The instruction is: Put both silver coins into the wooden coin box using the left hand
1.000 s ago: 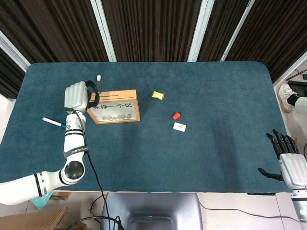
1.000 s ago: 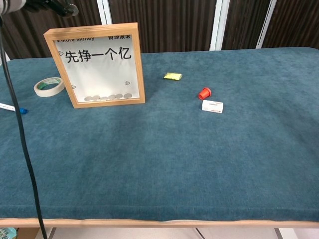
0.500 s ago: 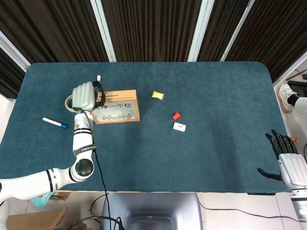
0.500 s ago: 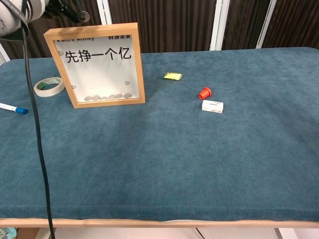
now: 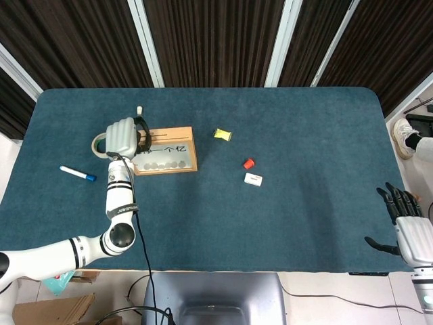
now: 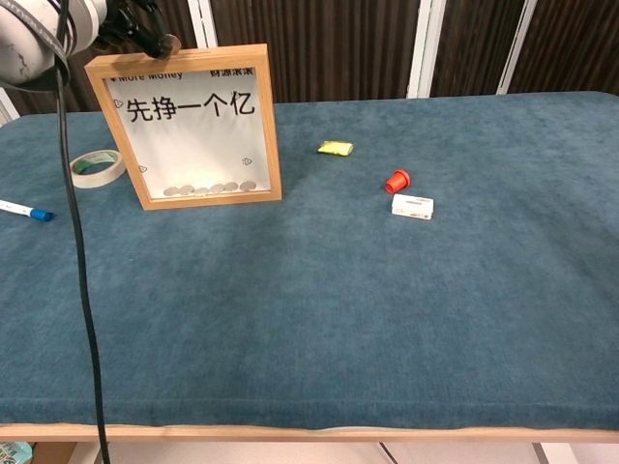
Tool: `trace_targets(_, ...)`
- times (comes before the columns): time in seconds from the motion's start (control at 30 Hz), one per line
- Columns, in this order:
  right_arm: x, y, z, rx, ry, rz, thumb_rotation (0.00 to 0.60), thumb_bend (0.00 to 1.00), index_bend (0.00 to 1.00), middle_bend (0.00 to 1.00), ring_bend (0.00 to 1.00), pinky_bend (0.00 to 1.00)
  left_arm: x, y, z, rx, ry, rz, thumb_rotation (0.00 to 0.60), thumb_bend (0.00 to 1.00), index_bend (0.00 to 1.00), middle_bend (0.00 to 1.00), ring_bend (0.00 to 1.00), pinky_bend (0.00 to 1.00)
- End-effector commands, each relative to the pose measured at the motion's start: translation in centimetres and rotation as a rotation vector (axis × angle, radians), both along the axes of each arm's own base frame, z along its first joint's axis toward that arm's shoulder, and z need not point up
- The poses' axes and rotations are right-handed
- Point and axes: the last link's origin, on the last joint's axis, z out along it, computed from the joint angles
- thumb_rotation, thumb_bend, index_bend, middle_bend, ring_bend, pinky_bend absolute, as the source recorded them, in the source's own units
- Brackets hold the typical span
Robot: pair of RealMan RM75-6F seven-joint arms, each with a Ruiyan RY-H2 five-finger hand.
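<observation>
Dark slatted wall panels back a table (image 5: 270, 210) covered in blue-green cloth. Landmark: the wooden coin box (image 5: 164, 150), a framed box with a clear front, standing upright on the cloth; in the chest view (image 6: 184, 121) its window carries printed characters.

Left hand (image 5: 122, 136): positioned over the box's left top corner. In the chest view the dark fingertips (image 6: 145, 31) sit right at the top edge of the frame, and a small round silvery object shows at their tips, just above the rim. I cannot tell with certainty that it is a silver coin, nor how firmly it is held. From the head view the fingers are curled in, with the white back of the hand and the dark fingers showing.

Right hand (image 5: 404, 223): well to the right of the box, at the near right table corner, fingers spread, holding nothing.

Coins (image 6: 209, 188): a row lies along the bottom inside the box, behind the window.

Other items relative to the box:
- tape roll (image 6: 97, 167), just left
- blue-capped marker (image 5: 76, 173), farther left and nearer me
- yellow object (image 5: 222, 134), to the right
- red cap (image 5: 249, 163) and white box (image 5: 254, 179), farther right, close together
</observation>
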Motion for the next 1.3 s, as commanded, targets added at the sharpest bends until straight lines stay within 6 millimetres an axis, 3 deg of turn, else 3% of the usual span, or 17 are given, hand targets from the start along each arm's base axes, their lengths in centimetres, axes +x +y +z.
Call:
trace_targets(0.03, 0.0, 0.0, 0.1, -0.002, -0.001, -0.002, 0.600, 0.17, 0.00, 0.00, 0.00, 0.00, 0.0, 0.0, 0.0, -0.002, 0.003, -0.002, 0.600, 0.52, 0.62, 1.00, 1.00, 1.00)
trace_targets(0.13, 0.0, 0.0, 0.1, -0.002, -0.002, -0.002, 0.600, 0.17, 0.00, 0.00, 0.00, 0.00, 0.1, 0.0, -0.1, -0.005, 0.004, -0.002, 0.600, 0.52, 0.60, 1.00, 1.00, 1.00)
trace_targets(0.37, -0.1, 0.0, 0.2, -0.005, -0.004, -0.001, 0.600, 0.17, 0.00, 0.00, 0.00, 0.00, -0.2, 0.0, -0.3, -0.017, 0.003, -0.003, 0.600, 0.46, 0.44, 1.00, 1.00, 1.00)
trace_targets(0.6, 0.0, 0.0, 0.1, -0.003, -0.002, 0.001, 0.600, 0.17, 0.00, 0.00, 0.00, 0.00, 0.1, -0.3, 0.1, -0.006, -0.012, -0.029, 0.600, 0.44, 0.40, 1.00, 1.00, 1.00)
trace_targets(0.7, 0.0, 0.0, 0.1, -0.003, 0.001, 0.002, 0.600, 0.17, 0.00, 0.00, 0.00, 0.00, 0.6, -1.5, 0.9, 0.025, -0.019, -0.101, 0.600, 0.43, 0.38, 1.00, 1.00, 1.00)
trace_targets(0.77, 0.0, 0.0, -0.1, 0.002, 0.005, 0.001, 0.600, 0.17, 0.00, 0.00, 0.00, 0.00, 0.5, -3.6, 1.9, 0.048, -0.009, -0.191, 0.600, 0.43, 0.35, 0.99, 1.00, 1.00)
trace_targets(0.8, 0.0, 0.0, -0.1, 0.005, 0.006, 0.001, 0.600, 0.17, 0.00, 0.00, 0.00, 0.00, 0.0, -4.8, 2.4, 0.043, 0.005, -0.224, 0.600, 0.42, 0.31, 0.93, 0.96, 1.00)
trace_targets(0.83, 0.0, 0.0, -0.2, 0.007, 0.008, 0.001, 0.600, 0.17, 0.00, 0.00, 0.00, 0.00, -0.7, -6.3, 2.8, 0.029, 0.017, -0.251, 0.600, 0.42, 0.27, 0.81, 0.85, 0.98)
trace_targets(0.87, 0.0, 0.0, -0.3, 0.010, 0.011, 0.002, 0.600, 0.17, 0.00, 0.00, 0.00, 0.00, -1.8, -8.3, 3.4, 0.001, 0.029, -0.279, 0.600, 0.42, 0.24, 0.67, 0.70, 0.91)
trace_targets(0.9, 0.1, 0.0, -0.4, 0.013, 0.014, 0.002, 0.600, 0.17, 0.00, 0.00, 0.00, 0.00, -2.9, -9.9, 3.9, -0.016, 0.042, -0.289, 0.600, 0.42, 0.20, 0.52, 0.53, 0.77)
trace_targets(0.93, 0.1, 0.0, -0.5, 0.016, 0.018, 0.003, 0.600, 0.17, 0.00, 0.00, 0.00, 0.00, -4.1, -11.4, 4.4, -0.026, 0.056, -0.297, 0.600, 0.42, 0.17, 0.36, 0.32, 0.54)
trace_targets(0.97, 0.2, 0.1, -0.7, 0.023, 0.024, 0.005, 0.600, 0.17, 0.00, 0.00, 0.00, 0.00, -5.9, -13.4, 4.9, -0.041, 0.079, -0.305, 0.600, 0.42, 0.16, 0.31, 0.25, 0.43)
trace_targets(1.0, 0.3, 0.1, -0.9, 0.030, 0.030, 0.008, 0.600, 0.17, 0.00, 0.00, 0.00, 0.00, -7.4, -14.9, 5.3, -0.047, 0.101, -0.301, 0.600, 0.41, 0.14, 0.21, 0.13, 0.26)
trace_targets(1.03, 0.4, 0.2, -1.2, 0.038, 0.038, 0.012, 0.600, 0.17, 0.00, 0.00, 0.00, 0.00, -9.5, -16.9, 5.7, -0.050, 0.133, -0.295, 0.600, 0.41, 0.12, 0.17, 0.06, 0.17)
trace_targets(1.13, 0.7, 0.3, -1.9, 0.057, 0.057, 0.020, 0.600, 0.17, 0.00, 0.00, 0.00, 0.00, -14.3, -21.3, 6.4, -0.047, 0.204, -0.266, 0.600, 0.42, 0.10, 0.09, 0.00, 0.06)
trace_targets(1.17, 0.8, 0.4, -2.2, 0.065, 0.068, 0.024, 0.600, 0.17, 0.00, 0.00, 0.00, 0.00, -16.3, -23.2, 6.6, -0.038, 0.239, -0.245, 0.600, 0.42, 0.09, 0.08, 0.00, 0.04)
trace_targets(1.3, 1.2, 0.5, -3.1, 0.078, 0.093, 0.035, 0.600, 0.17, 0.00, 0.00, 0.00, 0.00, -21.0, -27.5, 6.3, 0.042, 0.228, -0.181, 0.600, 0.42, 0.06, 0.04, 0.00, 0.00)
